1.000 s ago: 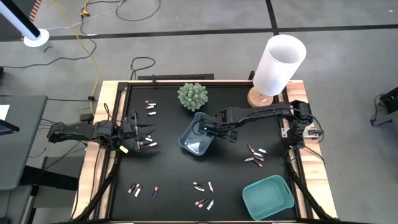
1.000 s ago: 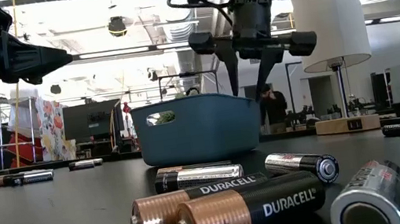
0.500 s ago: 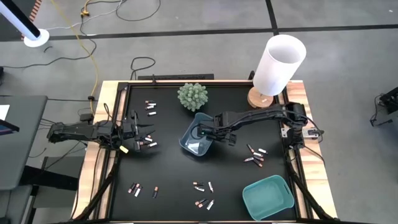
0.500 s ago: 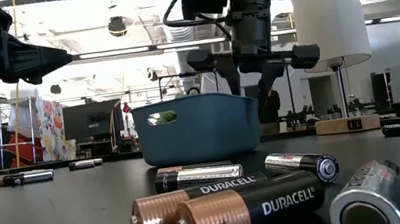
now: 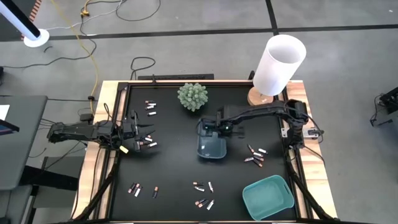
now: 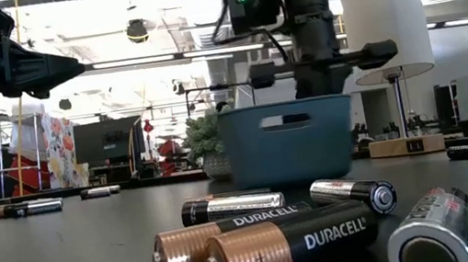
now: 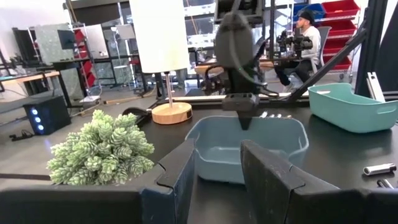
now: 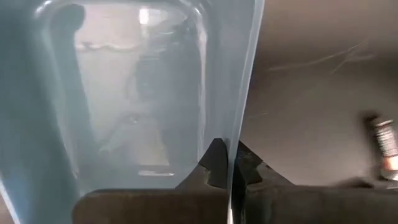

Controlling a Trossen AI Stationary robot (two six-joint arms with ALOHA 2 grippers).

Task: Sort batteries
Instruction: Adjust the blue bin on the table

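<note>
A: Where are the small dark copper-ended and silvery cylindrical batteries (image 5: 255, 155)?

B: Scattered in clusters over the black tabletop (image 5: 168, 168).

A: Right tool (image 5: 213, 129)?

B: Clenched on the rim of the dark blue plastic tray (image 5: 211, 147) mid-tabletop.

A: Left tool (image 5: 142, 132)?

B: Fingers parted, grasping nothing, over batteries by the left edge.

High view: my right gripper (image 5: 213, 129) pinches the blue plastic tray (image 5: 211, 148) at centre; green spiky plant (image 5: 192, 96) upper left of it.

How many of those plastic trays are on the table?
2: the dark blue tray mid-table, its rim pinched by the right gripper, and the teal tray at the near right corner.
</note>
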